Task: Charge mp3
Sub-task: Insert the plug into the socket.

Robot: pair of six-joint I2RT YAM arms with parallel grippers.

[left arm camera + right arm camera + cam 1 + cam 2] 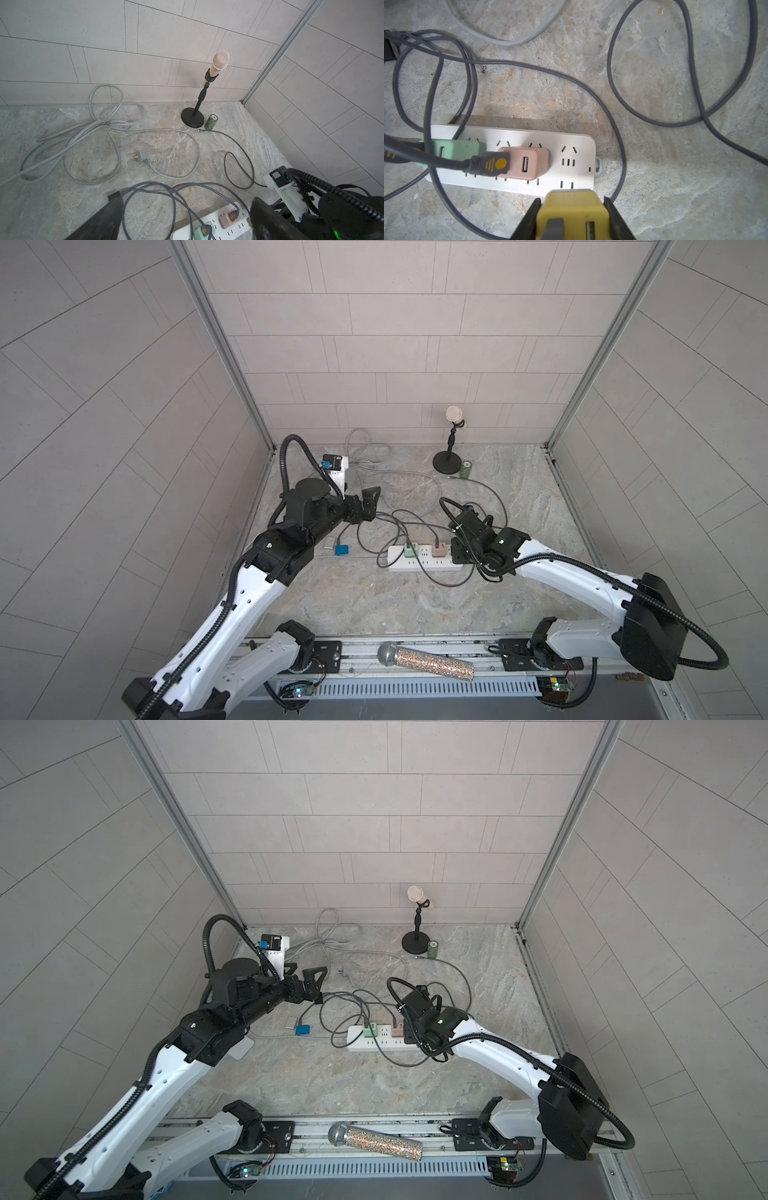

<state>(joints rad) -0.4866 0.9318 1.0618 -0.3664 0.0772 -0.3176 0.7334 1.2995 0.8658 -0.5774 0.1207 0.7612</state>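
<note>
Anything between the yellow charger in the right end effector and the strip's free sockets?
Nothing visible does. The free sockets on the power strip, past the pink charger, lie bare before the yellow charger. A grey cable curves just off the strip's end, not over them.

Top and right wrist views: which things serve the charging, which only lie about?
Job: yellow plastic charger block in right claw; white power strip; probably small blue flat device.
Idle: beige microphone on black stand; glittery microphone; green patterned roll.
</note>
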